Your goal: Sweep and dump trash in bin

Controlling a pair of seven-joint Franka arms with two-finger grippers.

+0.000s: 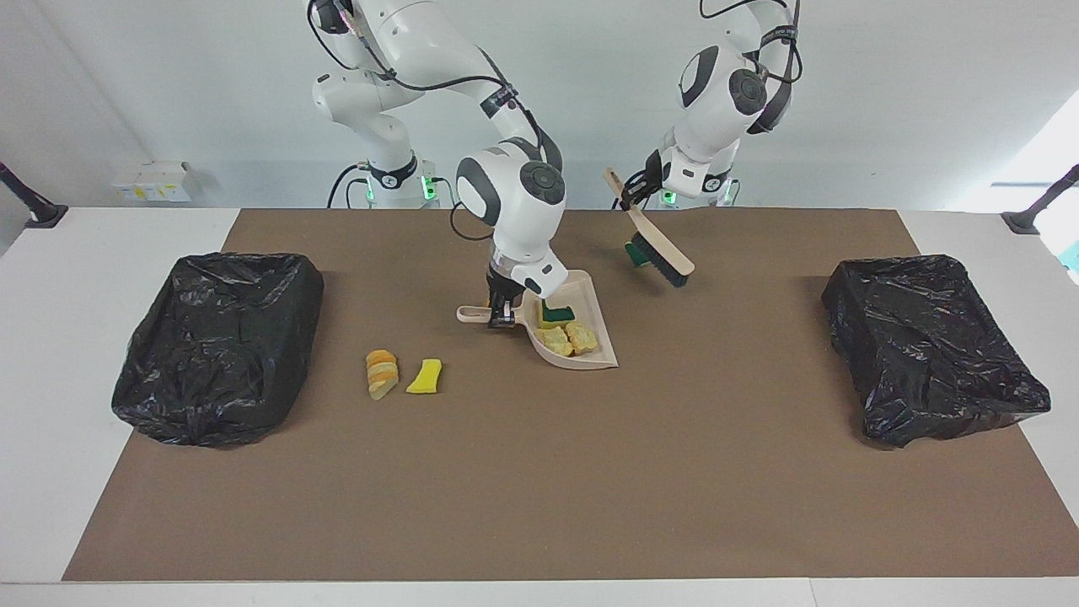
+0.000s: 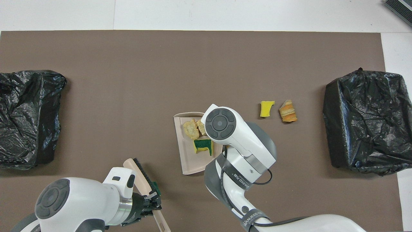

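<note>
brown mat (image 1: 539, 472): covered most of the table.

dustpan (image 1: 582, 358): beige, flat on the mat near the middle; its handle clamped by the right gripper (image 1: 501, 314), fingers closed on it a little above the table.

trash in the dustpan: a green-faced sponge bit (image 2: 203, 145) and two pale yellow foam lumps (image 2: 191, 128), grouped together.

trash loose on the mat: a yellow sponge bit (image 1: 425, 377) and an orange-brown bread-like chunk (image 1: 381, 373), side by side, toward the right arm's end of the table, between the dustpan and the bin there.

further scrap: a green-faced sponge bit (image 1: 634, 253) showed under the brush, at the mat's edge nearest the robots.

brush (image 1: 659, 249): beige, black bristles, raised and tilted, handle gripped shut by the left gripper (image 1: 630, 192).

bins: two, black-bagged, one at each end (image 1: 221, 341) (image 1: 931, 346).
</note>
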